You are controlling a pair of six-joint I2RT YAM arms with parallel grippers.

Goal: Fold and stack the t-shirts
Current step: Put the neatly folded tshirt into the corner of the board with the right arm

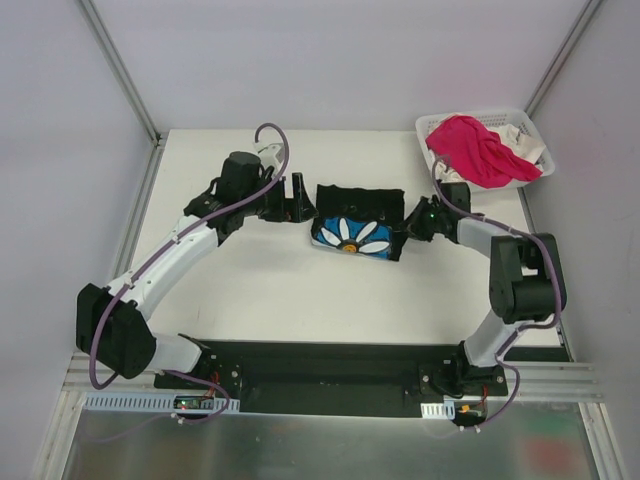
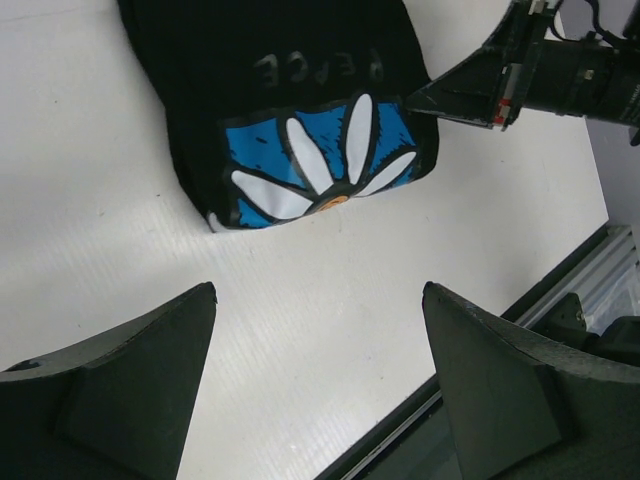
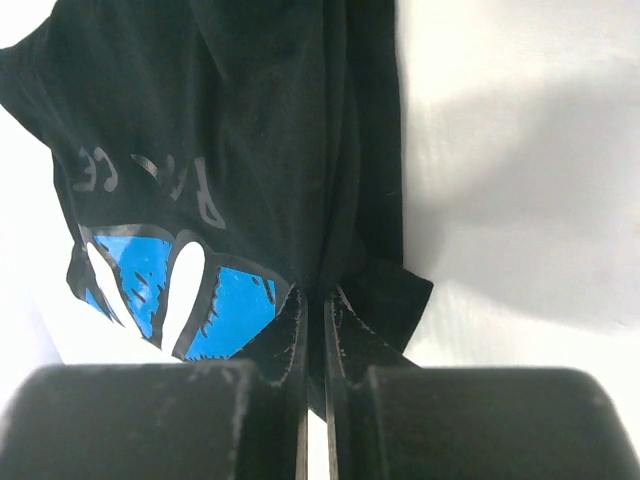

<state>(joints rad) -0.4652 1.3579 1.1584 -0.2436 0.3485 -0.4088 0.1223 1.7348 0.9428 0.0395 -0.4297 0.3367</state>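
Pinching black shirt (image 3: 250,120), right gripper (image 3: 315,296) clamped tight; left gripper (image 2: 320,292) spread wide; white shirt (image 1: 530,152) mostly buried under pink shirt (image 1: 478,150).

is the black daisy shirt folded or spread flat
Folded: the black daisy shirt lies as a compact bundle, only part of its daisy showing, with the right end effector shut on one edge.

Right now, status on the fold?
Left gripper open, beside the black t-shirt, not touching. Right gripper shut on its right edge. Pink t-shirt in basket; nothing blocking either arm.
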